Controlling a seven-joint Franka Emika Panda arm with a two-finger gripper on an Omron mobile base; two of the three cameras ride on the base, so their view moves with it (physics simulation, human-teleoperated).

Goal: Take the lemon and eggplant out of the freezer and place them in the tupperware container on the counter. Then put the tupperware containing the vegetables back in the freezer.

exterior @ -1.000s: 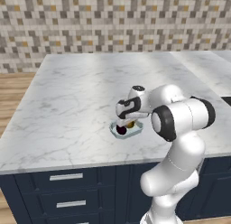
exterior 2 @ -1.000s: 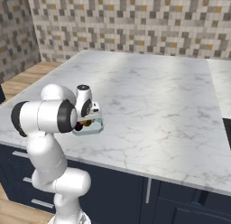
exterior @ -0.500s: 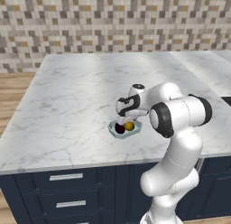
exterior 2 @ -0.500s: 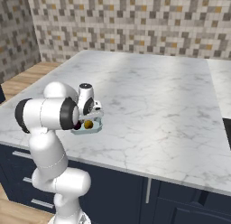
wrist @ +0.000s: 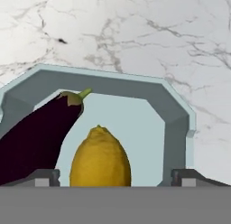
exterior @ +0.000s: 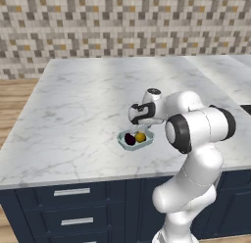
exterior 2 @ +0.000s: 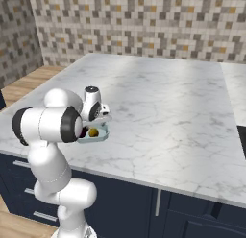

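One lemon (wrist: 100, 157) and one eggplant (wrist: 38, 137) lie side by side in the single tupperware container (wrist: 178, 123) on the counter (exterior: 78, 109). The gripper (exterior: 138, 124) hangs just above them, fingertips (wrist: 45, 177) spread apart and empty. The eggplant's lower end is cut off in the hand view.

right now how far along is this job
Done: the small yellow lemon and dark purple eggplant both lie in the pale blue-green plastic container on the white marble counter. In hand: nothing; the gripper hovers over the container. Left: carrying it into the freezer.
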